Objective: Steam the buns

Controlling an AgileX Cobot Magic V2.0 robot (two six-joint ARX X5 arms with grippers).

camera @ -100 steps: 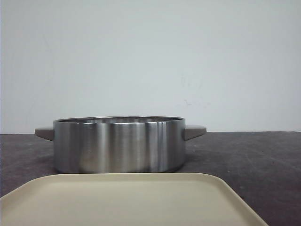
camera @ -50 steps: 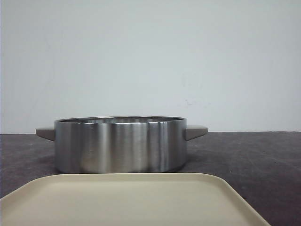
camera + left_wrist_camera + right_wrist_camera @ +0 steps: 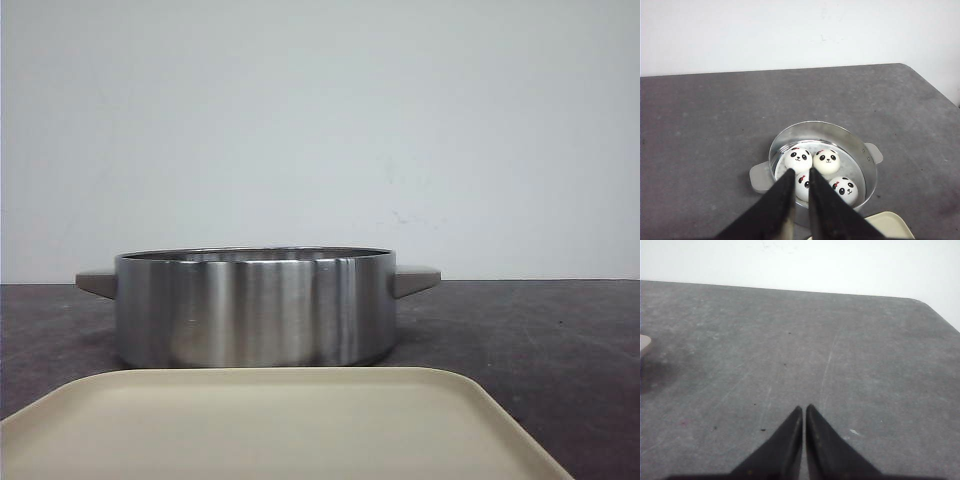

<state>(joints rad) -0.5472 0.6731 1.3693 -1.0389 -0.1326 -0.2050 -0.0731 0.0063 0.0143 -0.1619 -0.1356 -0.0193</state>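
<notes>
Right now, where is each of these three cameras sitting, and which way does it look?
Front view: low at table height, looking forward at the steel pot behind a beige tray; no robot parts show.
Left wrist view: above the table, looking down past the left gripper at four panda buns in the pot.
Right wrist view: low over bare gray table, right gripper shut.
Shared: front and left wrist views show pot and tray.

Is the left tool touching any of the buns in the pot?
Cannot tell. In the left wrist view the left tool overlaps one of the buns in the pot, but height is unclear.
</notes>
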